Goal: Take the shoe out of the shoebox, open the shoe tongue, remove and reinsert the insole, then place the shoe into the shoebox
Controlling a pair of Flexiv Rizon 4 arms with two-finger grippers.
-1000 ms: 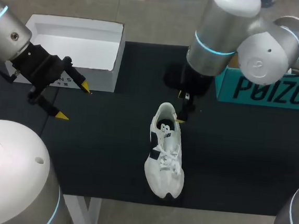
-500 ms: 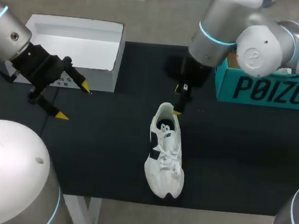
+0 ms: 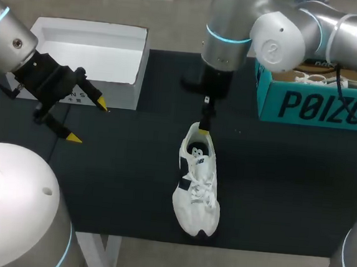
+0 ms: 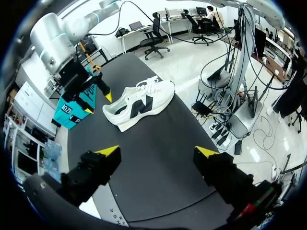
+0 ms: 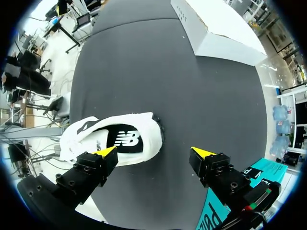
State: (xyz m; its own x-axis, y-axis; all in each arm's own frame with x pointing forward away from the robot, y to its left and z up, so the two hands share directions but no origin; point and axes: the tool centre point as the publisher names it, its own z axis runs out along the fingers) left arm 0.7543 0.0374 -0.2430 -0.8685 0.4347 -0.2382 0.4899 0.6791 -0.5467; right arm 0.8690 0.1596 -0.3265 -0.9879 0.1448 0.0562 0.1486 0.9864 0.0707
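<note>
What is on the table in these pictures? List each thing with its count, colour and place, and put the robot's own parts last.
shoe: one, white with dark side marks, lying near the middle of the mat, toe toward the front edge.
white shoebox: one, white, open, back left.
teal shoebox: one, teal with dark print, open, back right.
second shoe: one, white, inside the teal shoebox, only partly seen.
mat: one, black, covering the table.
left gripper: one, black with yellow tips, open, in front of the white shoebox.
right gripper: one, black with yellow tips, open, over the shoe's heel.
</note>
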